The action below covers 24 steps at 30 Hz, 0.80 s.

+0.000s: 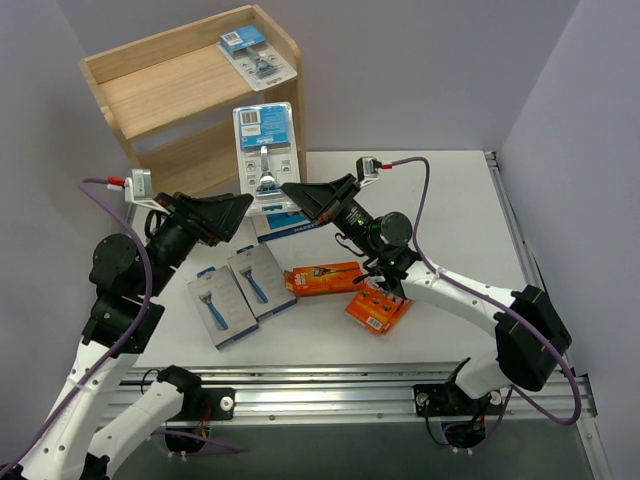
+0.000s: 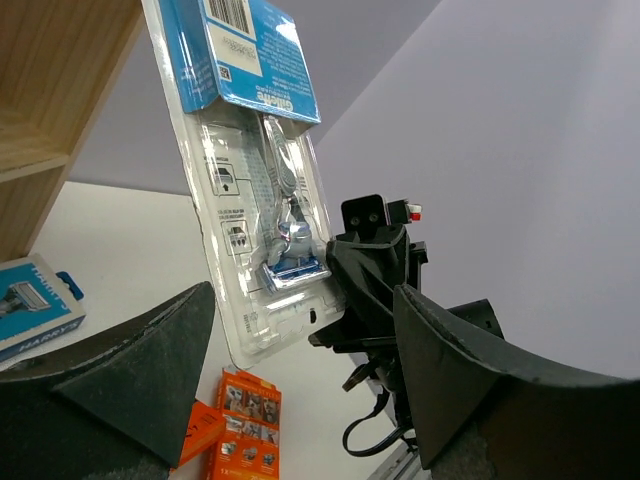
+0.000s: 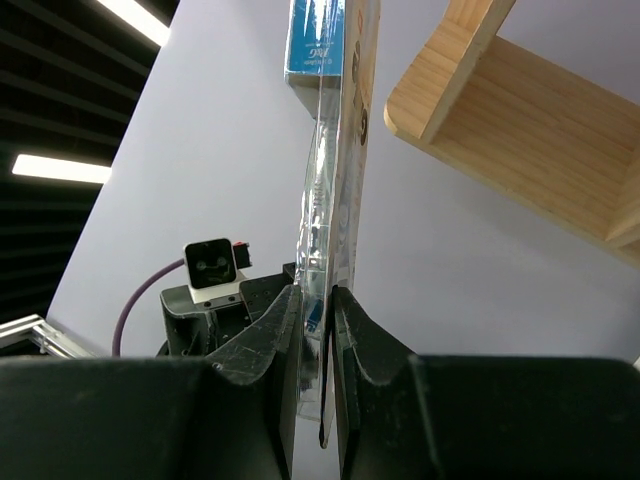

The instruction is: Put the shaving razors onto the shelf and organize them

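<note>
- Closest to the near edge of the table (image 1: 450,200), two grey-and-blue boxes (image 1: 238,295) lie flat left of centre, with two orange boxes (image 1: 350,293) just to their right. The right arm reaches over the orange ones. If its forearm dips as it swings, it could push them towards the edge.
- Further in, the left gripper (image 1: 243,205) is released, its jaws spread wide and holding nothing. It sits just beside the raised pack, so a small drift could knock the pack out of line.
- The right gripper (image 3: 318,330) is clenched on the bottom edge of a clear blister pack (image 1: 266,145), which stands upright above the table just in front of the shelf. The grip is only a thin pinch on slick plastic, with the heavy razor and blue header high above it. A quick turn could make the pack pivot or slide out.
- Under the held pack a white-and-blue box (image 1: 283,226) lies flat at the shelf's foot. A dropped pack would land on it and skid.
- The shelf (image 1: 150,95) stands at the far left corner of the table. The tall pack could catch the raised rim or a side panel on its way in and be twisted free.
- A second blister pack (image 1: 257,55) already lies on the top tier at its right end. Setting the held one down too close could shove it over the rim.
</note>
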Tool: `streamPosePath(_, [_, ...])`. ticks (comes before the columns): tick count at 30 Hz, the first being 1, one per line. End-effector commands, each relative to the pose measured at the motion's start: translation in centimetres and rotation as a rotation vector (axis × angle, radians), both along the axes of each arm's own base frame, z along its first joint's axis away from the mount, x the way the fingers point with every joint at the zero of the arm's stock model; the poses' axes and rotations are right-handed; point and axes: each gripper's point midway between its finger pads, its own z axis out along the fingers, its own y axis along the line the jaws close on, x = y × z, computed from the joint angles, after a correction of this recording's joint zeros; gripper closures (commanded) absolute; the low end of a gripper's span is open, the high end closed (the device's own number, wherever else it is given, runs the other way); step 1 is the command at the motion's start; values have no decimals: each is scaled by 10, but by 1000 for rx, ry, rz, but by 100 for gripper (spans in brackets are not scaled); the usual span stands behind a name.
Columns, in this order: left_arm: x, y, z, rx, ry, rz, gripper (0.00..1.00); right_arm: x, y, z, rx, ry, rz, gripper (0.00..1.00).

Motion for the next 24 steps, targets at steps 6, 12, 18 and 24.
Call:
streamPosePath(6, [3,-4,-1,-66,28,-62,4,-70,-77,117,454,-418,0,100])
streamPosePath(12, [4,-9,-9,-68,68,-95,5,-71,-77,115,463,-417,11,100])
streamPosePath(18, [2,-13,-12,-78,72,-125,10,-68,-76,111,480,-406,26,100])
streamPosePath(24, [3,-15,-17,-74,82,-139,35,-65,-73,112,446,-405,1,100])
